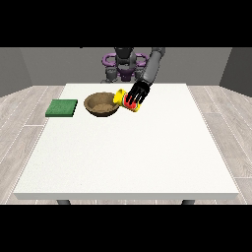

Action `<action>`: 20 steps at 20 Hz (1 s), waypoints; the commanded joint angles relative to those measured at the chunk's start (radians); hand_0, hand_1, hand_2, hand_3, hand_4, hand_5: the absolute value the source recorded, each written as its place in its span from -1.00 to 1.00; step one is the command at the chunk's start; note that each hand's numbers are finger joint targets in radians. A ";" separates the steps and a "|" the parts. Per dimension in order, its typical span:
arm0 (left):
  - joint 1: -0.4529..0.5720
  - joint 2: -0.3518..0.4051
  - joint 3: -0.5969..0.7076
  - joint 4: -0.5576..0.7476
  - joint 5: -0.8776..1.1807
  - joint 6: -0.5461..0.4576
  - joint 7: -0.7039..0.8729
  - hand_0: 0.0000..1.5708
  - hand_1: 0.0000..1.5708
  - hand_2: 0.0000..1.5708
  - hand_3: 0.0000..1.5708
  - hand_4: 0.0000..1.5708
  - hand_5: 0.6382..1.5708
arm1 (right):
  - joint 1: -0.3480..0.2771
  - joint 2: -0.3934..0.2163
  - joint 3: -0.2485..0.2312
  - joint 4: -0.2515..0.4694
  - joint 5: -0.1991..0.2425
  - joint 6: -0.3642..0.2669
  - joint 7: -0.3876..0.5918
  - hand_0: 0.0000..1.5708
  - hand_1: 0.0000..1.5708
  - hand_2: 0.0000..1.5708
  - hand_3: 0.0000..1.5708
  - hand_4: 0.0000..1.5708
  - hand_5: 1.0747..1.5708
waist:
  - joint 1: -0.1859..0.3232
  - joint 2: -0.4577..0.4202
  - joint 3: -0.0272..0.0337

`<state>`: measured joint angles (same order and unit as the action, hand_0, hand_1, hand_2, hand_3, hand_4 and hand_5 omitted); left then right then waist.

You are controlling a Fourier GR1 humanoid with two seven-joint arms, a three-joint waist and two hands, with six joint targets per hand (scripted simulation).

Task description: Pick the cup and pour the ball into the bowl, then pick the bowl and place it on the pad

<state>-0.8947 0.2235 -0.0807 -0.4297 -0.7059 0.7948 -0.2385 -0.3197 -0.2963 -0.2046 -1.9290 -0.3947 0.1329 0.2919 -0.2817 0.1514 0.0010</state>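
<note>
Over the large white table (128, 147), the black hand at the view's right (138, 93) has its dark fingers (134, 98) curled round a yellow cup with a red band (127, 100). The cup is tipped on its side, its mouth turned toward the round brown bowl (102, 104) just beside it. I cannot make out the ball. A flat green square pad (62, 108) lies level with the bowl, apart from it, toward the view's left.
</note>
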 commanded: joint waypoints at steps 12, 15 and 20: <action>-0.166 -0.132 -0.467 0.281 -0.654 -0.029 0.495 0.85 0.85 1.00 1.00 0.20 0.83 | -0.004 0.044 0.032 0.180 0.059 -0.013 -0.037 -1.00 -1.00 -1.00 -1.00 -0.51 0.98 | 0.060 -0.159 0.0019; -0.217 -0.138 -0.570 0.311 -0.770 -0.120 0.556 0.90 0.90 1.00 1.00 0.23 0.90 | 0.052 0.054 0.026 0.239 0.078 -0.006 -0.072 -1.00 -1.00 -1.00 -1.00 -0.52 0.98 | 0.096 -0.216 0.0030; -0.202 -0.221 -0.657 0.205 -0.853 -0.289 0.679 0.91 0.91 1.00 1.00 0.33 0.87 | -0.016 0.018 -0.012 0.323 0.054 0.020 -0.076 -1.00 -1.00 -1.00 -1.00 -0.52 0.98 | 0.092 -0.214 -0.0001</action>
<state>-1.1022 0.0321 -0.6629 -0.1661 -1.4824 0.6066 0.3653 -0.2910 -0.2622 -0.1930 -1.6649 -0.3333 0.1500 0.2187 -0.2015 -0.0568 0.0025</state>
